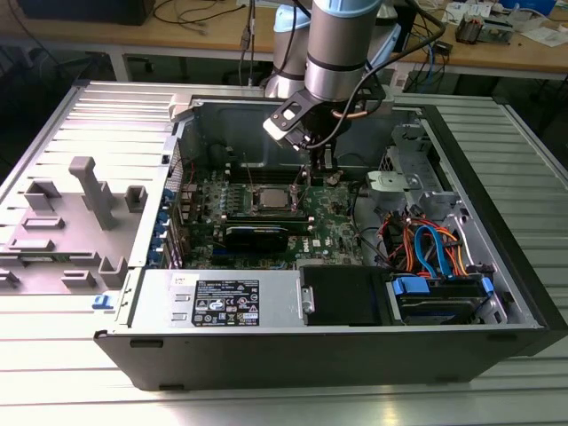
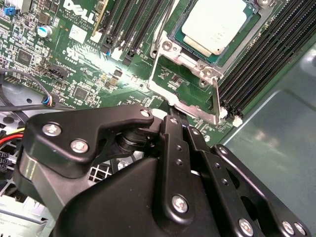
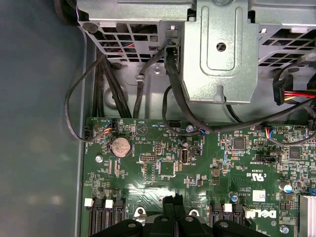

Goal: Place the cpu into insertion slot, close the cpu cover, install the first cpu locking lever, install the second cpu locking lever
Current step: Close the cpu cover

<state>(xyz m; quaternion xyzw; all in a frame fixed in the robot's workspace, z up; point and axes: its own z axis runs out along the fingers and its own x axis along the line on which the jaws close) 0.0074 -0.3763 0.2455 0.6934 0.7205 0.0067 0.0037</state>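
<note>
The gripper (image 2: 180,124) is seen with its fingers pressed together, nothing between them, and the tips just beside the raised edge of the cpu cover (image 2: 183,106). The cover is swung open. Beyond it, the cpu (image 2: 215,22) is seated in the insertion slot (image 2: 253,19). Closing the cover is judged to be the step in hand, and the frame must be pushed flat over the cpu.
</note>
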